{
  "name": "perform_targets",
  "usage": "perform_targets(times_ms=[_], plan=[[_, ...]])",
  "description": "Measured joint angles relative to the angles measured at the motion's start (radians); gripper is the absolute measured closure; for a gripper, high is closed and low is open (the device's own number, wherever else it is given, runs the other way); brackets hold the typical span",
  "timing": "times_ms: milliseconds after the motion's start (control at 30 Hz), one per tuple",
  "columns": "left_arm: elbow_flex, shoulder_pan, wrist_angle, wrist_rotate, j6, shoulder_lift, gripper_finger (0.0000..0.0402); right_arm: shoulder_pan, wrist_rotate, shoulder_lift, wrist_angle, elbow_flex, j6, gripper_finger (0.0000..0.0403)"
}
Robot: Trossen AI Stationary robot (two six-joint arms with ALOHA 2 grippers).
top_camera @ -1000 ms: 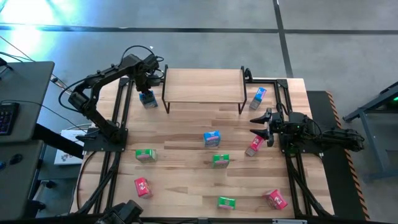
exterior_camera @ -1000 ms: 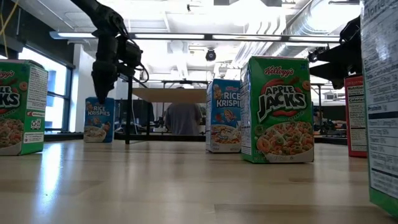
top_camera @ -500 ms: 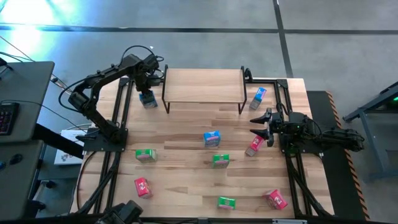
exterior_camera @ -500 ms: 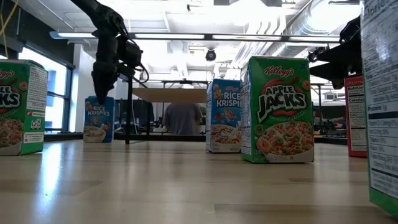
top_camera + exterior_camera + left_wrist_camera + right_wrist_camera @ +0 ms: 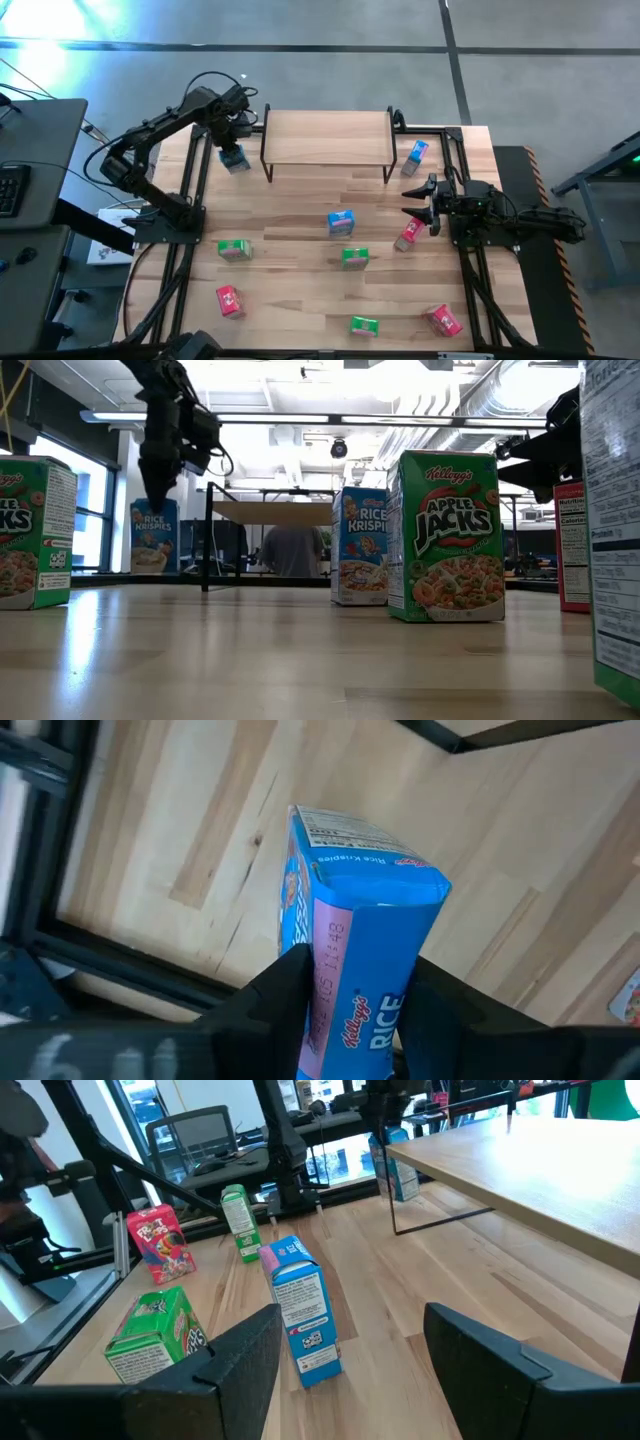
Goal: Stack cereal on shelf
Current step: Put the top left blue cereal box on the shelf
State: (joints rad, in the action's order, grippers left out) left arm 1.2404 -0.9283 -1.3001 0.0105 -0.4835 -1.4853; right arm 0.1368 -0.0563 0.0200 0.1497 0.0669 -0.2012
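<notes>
Lifted slightly since a second ago, the small blue Rice Krispies cardboard box (image 5: pixel 233 158) hangs clamped in the left gripper (image 5: pixel 231 152) beside the light wooden shelf's (image 5: pixel 327 137) left legs. Dark fingers (image 5: pixel 280 995) hide its lower sides. The right gripper (image 5: pixel 416 201) waits open near the shelf's right end.

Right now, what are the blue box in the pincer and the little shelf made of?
The blue box, clamped in the left pincer, looks like thin printed cardboard: sharp folded edges, slightly glossy print. The shelf top looks like pale wood with a matte finish and visible grain; its thin black legs are probably metal.
</notes>
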Motion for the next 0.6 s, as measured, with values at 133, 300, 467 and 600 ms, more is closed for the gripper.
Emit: perform_targets(times_ms=[133, 300, 467, 600], plan=[[0.002, 0.0, -0.041, -0.006, 0.0, 0.062, 0.0281, 0.0, 0.0, 0.0, 0.0, 0.0, 0.0, 0.0164], [0.069, 0.0, -0.114, -0.031, 0.011, 0.113, 0.0281, 0.0, 0.0, 0.0, 0.0, 0.0, 0.0, 0.0164], [0.193, 0.019, -0.175, -0.065, 0.045, 0.119, 0.0281, 0.0, 0.0, 0.0, 0.0, 0.0, 0.0, 0.0164], [0.283, 0.041, -0.194, -0.08, 0.06, 0.119, 0.0281, 0.0, 0.0, 0.0, 0.0, 0.0, 0.0, 0.0164]])
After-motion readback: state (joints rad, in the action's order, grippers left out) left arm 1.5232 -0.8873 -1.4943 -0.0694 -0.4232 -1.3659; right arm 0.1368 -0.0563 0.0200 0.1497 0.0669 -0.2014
